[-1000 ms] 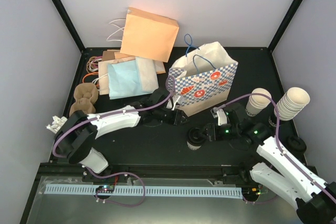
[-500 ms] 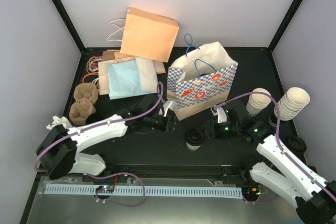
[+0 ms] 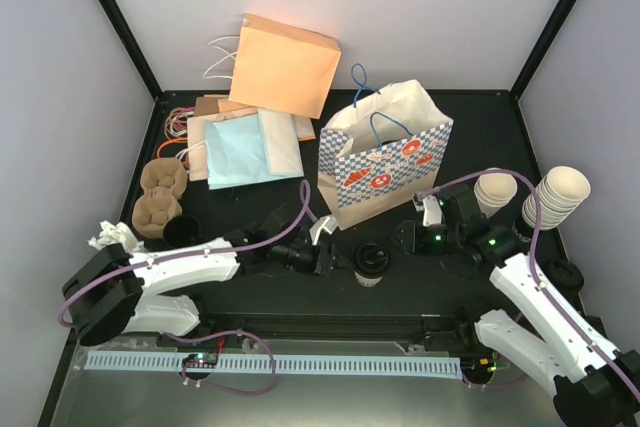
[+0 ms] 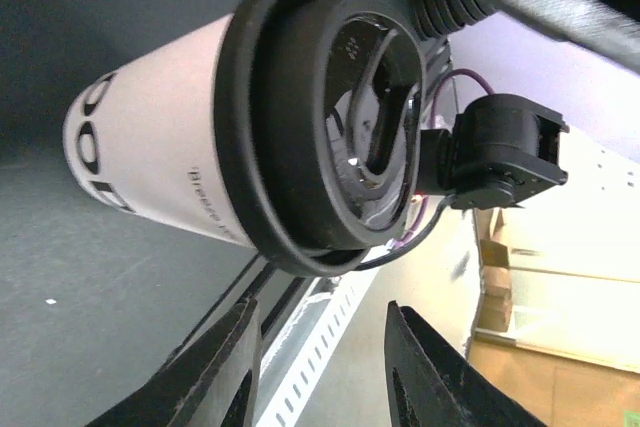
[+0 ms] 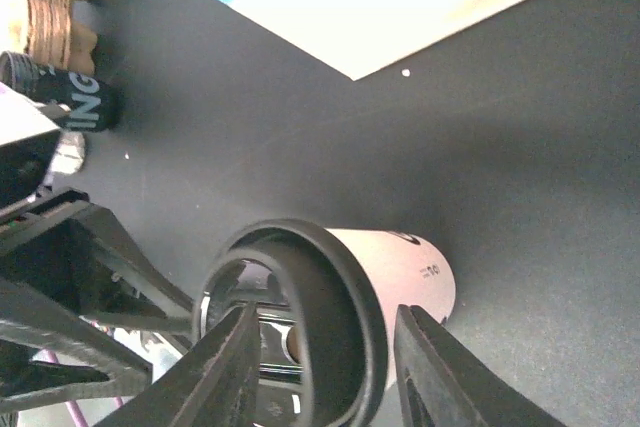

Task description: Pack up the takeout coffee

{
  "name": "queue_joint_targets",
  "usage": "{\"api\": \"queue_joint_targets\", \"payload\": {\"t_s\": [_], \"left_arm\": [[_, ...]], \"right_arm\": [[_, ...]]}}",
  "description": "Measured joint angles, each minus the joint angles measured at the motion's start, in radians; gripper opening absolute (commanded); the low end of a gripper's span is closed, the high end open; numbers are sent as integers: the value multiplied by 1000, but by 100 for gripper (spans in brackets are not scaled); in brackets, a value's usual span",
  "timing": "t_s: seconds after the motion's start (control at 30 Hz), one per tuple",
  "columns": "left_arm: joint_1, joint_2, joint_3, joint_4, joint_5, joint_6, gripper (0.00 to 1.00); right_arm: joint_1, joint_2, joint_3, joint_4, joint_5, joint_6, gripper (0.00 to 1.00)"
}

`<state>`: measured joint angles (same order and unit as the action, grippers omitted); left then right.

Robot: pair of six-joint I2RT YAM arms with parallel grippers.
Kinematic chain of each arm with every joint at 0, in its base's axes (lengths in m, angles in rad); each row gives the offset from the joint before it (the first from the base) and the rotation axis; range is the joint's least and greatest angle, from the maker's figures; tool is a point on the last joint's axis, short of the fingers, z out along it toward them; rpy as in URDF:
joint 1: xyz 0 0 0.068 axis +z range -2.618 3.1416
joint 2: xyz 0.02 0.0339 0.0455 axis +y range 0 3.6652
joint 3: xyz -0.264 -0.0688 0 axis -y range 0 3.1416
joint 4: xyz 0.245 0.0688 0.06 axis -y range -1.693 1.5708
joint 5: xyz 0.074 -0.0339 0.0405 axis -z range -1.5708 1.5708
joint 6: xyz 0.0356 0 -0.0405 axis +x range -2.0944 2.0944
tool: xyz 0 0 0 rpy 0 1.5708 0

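Two end effectors face one cup. The left end effector [image 3: 330, 252] has its jaws partly spread with nothing between them. Its wrist view shows both fingers short of the takeout coffee [image 3: 369, 263]. The right end effector [image 3: 405, 240] is likewise partly open and empty as far as I can tell. From above it sits near the cup on the opposite side, not touching it.

The cup stands upright on the dark counter [image 3: 260, 292] between the two, a pale paper wall under a black lid [image 4: 320, 127]. Just beyond it is the blue-checked bag [image 3: 385, 162], upright with its mouth open and its blue handles raised.

I judge the step in hand to be the grasp. It would go best with one arm only taking the cup. The fingers should straddle the paper wall below the lid, since the lid could pop off under a pinch. Closing should be gentle, because thin paper is likely to buckle. The cup should stay vertical while it rises above the bag's rim and then goes down inside, clear of the handles. The free arm could steady the bag, which looks light enough to tip. The spare cup stacks [image 3: 558, 195] at far right are not involved.
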<state>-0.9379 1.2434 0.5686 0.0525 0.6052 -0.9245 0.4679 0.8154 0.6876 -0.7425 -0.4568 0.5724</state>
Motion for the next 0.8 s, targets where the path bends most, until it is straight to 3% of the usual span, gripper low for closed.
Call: {"api": "queue_joint_targets", "payload": {"t_s": [0.17,0.8], "left_arm": [[-23,34,-9,85,15,-51,33],[-27,107,-11,133,19,-75,21]], "right_arm": [[-22,3,-74,19,-47,-13,30],[-36,40,-141,93,-85,-28,26]]}}
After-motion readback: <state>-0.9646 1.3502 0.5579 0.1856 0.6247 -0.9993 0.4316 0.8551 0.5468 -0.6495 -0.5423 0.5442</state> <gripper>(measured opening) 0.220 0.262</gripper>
